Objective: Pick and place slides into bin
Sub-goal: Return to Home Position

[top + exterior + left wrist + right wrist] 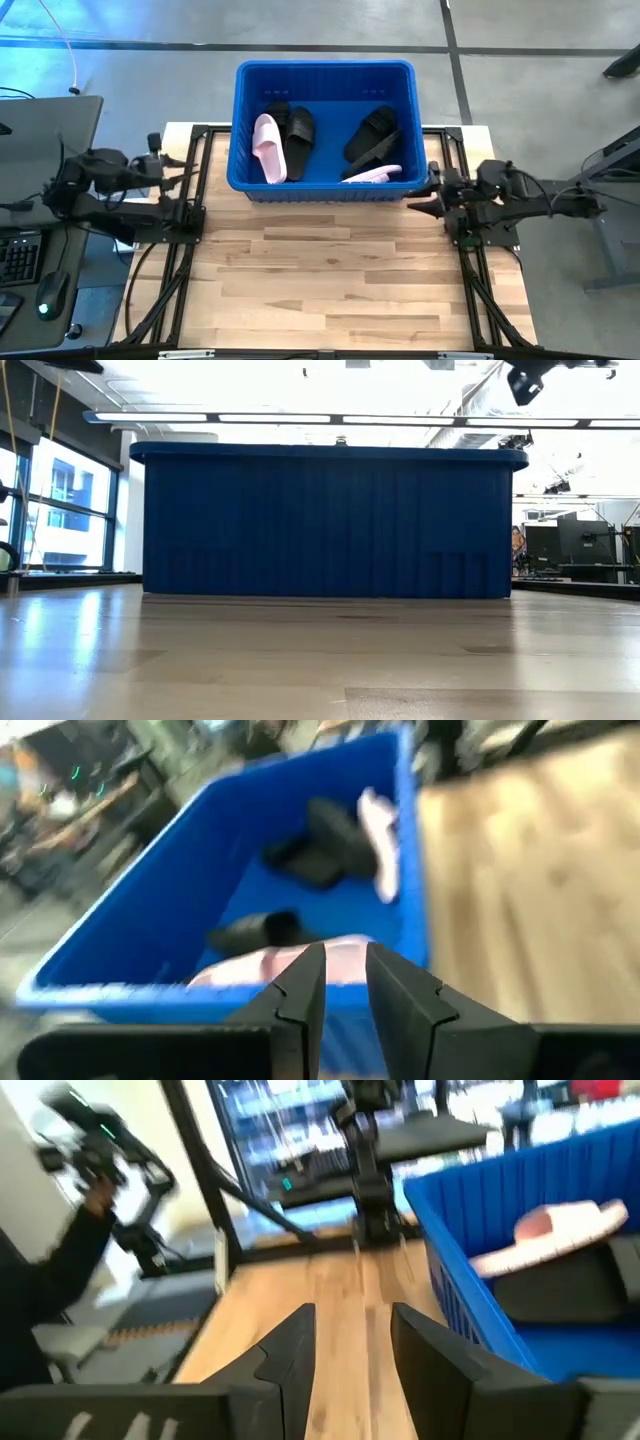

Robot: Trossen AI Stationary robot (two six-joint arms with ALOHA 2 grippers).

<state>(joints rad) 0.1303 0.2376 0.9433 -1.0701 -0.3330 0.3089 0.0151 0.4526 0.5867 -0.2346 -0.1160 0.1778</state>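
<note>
The blue bin [325, 75] stands at the table's far middle. Inside it lie two pink slides [268, 148] [374, 174] and four black slides [299, 140] [372, 134]. My left gripper [188, 178] hovers at the table's left edge, beside the bin's left wall, narrowly open and empty [345, 985]. My right gripper [422, 196] hovers by the bin's near right corner, open and empty [350, 1350]. The left wrist view shows the bin [150, 860] and its slides; the right wrist view shows the bin's corner [455, 1270] with a pink slide [560, 1230].
Bare wooden tabletop [330, 290] spreads between the arms, in front of the bin. Black frame rails [190, 230] [470, 260] run along both table sides. A desk with a keyboard and mouse [30, 270] stands off the table's left edge. In the low view the bin's near wall [325, 525] blocks the far side.
</note>
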